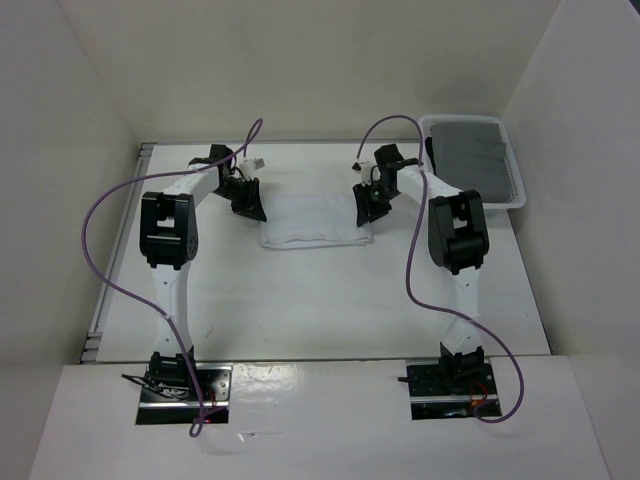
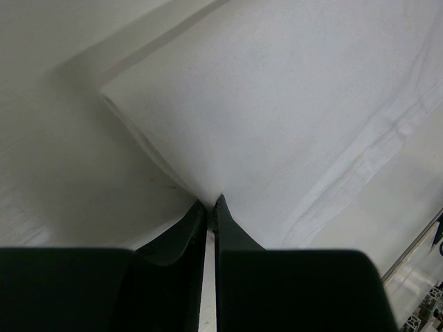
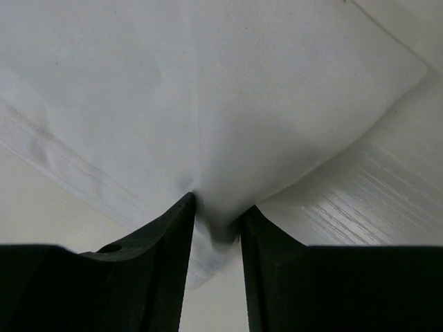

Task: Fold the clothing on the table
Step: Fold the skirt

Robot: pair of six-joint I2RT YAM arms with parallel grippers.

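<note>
Plainly a grip risk. Clothing (image 1: 315,220) lies folded flat at centre of the top view on the table (image 1: 300,310), apart from the basket (image 1: 460,119) at upper right.

- Left gripper (image 2: 210,205): jaws all but closed, pinching the cloth's edge at lower centre of its view.
- Right gripper (image 3: 218,220): jaws partway apart, with a tuck of cloth wedged between them and touching both fingers.

How many layers either pinch holds, I cannot tell. If only the top layer is caught, a lift would peel the fold open. An uneven hold would drag one side and skew the crease.
</note>
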